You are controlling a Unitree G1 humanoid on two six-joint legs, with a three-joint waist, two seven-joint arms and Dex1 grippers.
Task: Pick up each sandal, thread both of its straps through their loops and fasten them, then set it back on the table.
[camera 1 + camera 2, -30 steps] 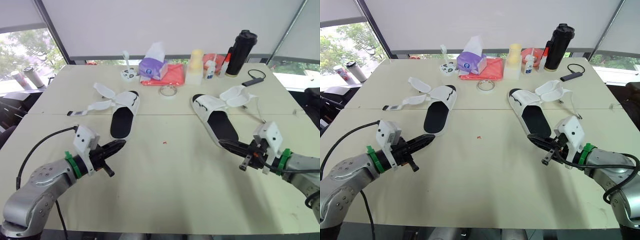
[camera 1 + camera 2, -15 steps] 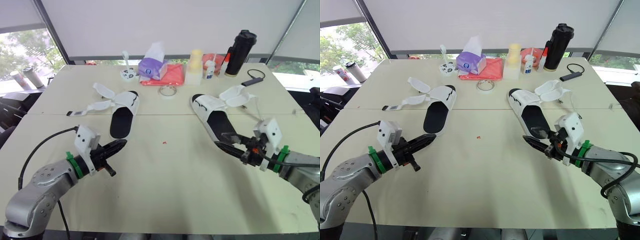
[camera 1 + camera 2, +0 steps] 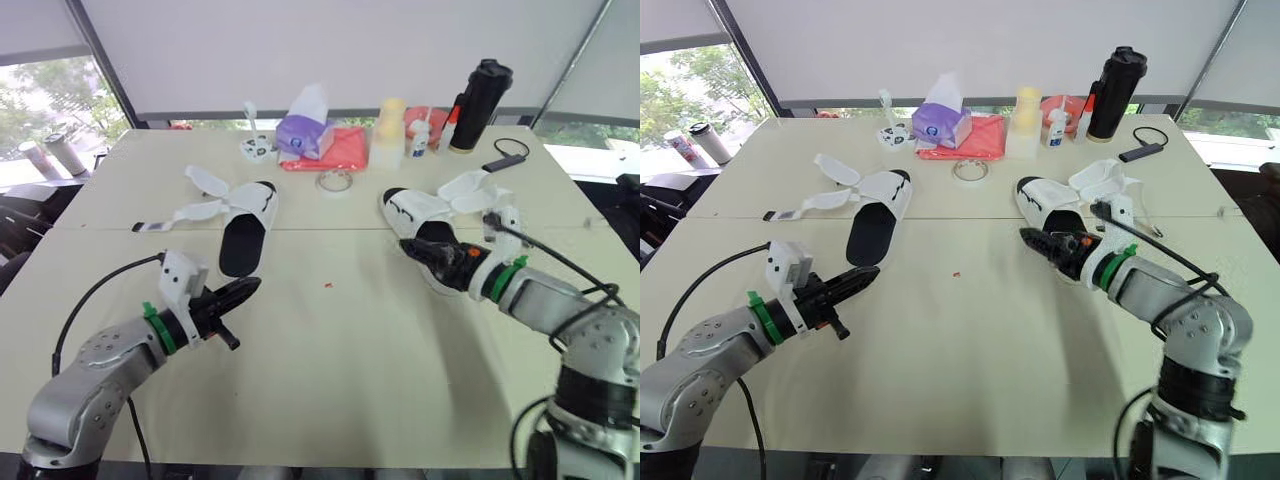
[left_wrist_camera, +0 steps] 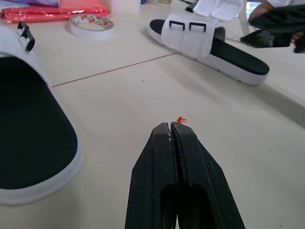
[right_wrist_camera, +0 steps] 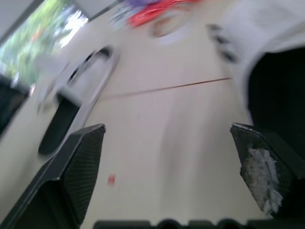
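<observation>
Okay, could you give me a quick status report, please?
Left gripper shut, near left sandal's heel. Right gripper open at right sandal. Both unfastened, on table. Tape roll apart.

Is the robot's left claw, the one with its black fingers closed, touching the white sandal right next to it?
Apart. The left wrist view shows a strip of bare table between the shut left gripper and the heel of the sandal.

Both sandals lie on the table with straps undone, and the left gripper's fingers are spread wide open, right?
Not quite: the left gripper has its fingers shut, as the left wrist view shows. The left sandal and right sandal do lie on the table, straps undone.
</observation>
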